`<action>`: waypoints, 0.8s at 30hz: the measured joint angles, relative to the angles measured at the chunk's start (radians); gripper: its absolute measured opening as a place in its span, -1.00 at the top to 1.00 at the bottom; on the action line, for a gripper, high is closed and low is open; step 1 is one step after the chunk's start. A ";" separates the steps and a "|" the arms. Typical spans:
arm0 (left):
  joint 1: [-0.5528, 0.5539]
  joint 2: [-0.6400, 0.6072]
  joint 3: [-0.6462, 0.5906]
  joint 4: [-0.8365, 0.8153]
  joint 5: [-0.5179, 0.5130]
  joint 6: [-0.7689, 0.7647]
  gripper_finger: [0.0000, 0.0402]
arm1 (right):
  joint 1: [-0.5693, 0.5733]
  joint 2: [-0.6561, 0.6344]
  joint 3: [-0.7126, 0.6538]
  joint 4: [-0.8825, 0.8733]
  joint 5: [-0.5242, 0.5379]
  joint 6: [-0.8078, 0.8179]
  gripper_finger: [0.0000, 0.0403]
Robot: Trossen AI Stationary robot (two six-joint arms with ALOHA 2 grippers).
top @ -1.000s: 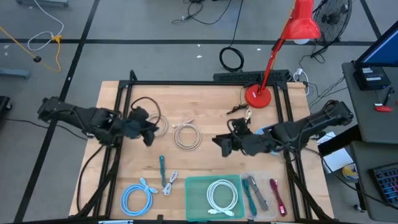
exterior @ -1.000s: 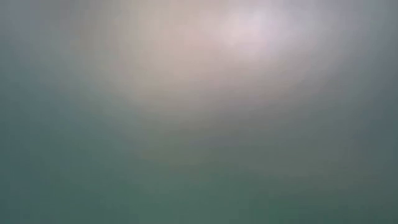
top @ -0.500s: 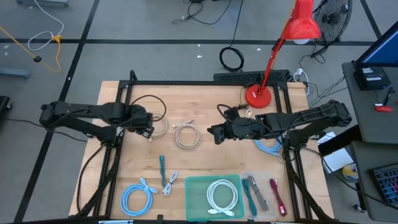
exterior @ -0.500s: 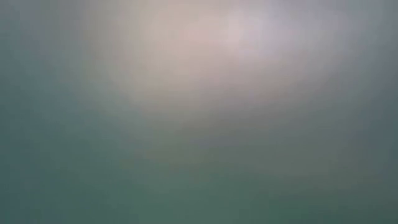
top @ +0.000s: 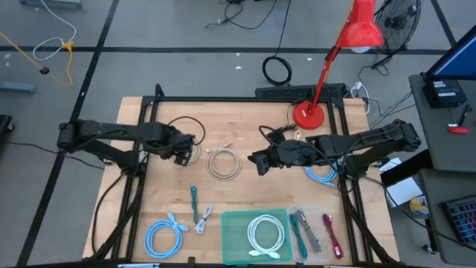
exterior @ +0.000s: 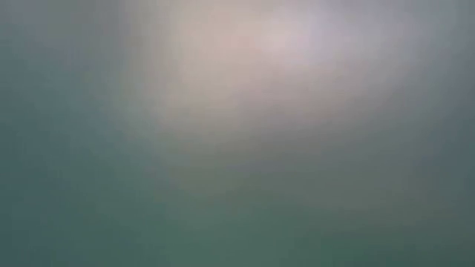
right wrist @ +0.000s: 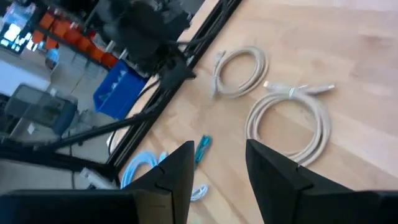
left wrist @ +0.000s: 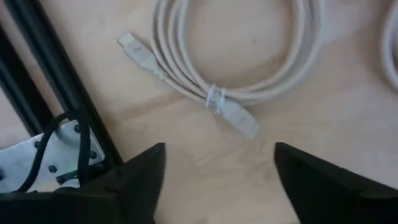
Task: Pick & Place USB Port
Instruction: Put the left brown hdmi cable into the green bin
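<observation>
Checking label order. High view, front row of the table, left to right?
light blue coiled cable → teal cable → small white cable → green tray holding a white coiled cable → clear tray → magenta stick

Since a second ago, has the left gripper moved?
Yes. In the high view the left gripper has shifted slightly toward the table's left edge, a little farther from the beige coiled cable, which has stayed put. Its fingers now stand open over a second beige coil.

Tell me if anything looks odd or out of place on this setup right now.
Yes: the low view shows only a grey-green haze, as if the camera is blocked or badly defocused. On the table, nothing looks spilled or damaged.
</observation>
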 joint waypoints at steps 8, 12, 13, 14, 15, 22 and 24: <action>0.049 0.037 -0.041 0.094 -0.002 -0.183 -0.75 | -0.013 0.000 0.000 -0.029 -0.101 -0.084 0.33; 0.056 0.037 -0.092 0.160 0.042 -0.271 -0.67 | -0.021 0.000 0.000 -0.034 -0.181 -0.139 0.33; 0.059 0.037 -0.104 0.159 0.040 -0.290 -0.65 | -0.020 0.000 0.000 -0.036 -0.189 -0.160 0.33; 0.062 0.037 -0.116 0.158 0.037 -0.308 -0.63 | -0.019 0.000 0.000 -0.044 -0.195 -0.180 0.33; 0.066 0.037 -0.131 0.156 0.035 -0.325 -0.62 | -0.019 0.000 0.000 -0.059 -0.208 -0.199 0.33; 0.074 0.037 -0.205 0.229 0.079 -0.361 -0.59 | -0.019 0.000 0.000 -0.107 -0.213 -0.246 0.33; 0.074 0.037 -0.220 0.268 0.079 -0.363 -0.59 | -0.019 0.000 0.000 -0.108 -0.214 -0.250 0.33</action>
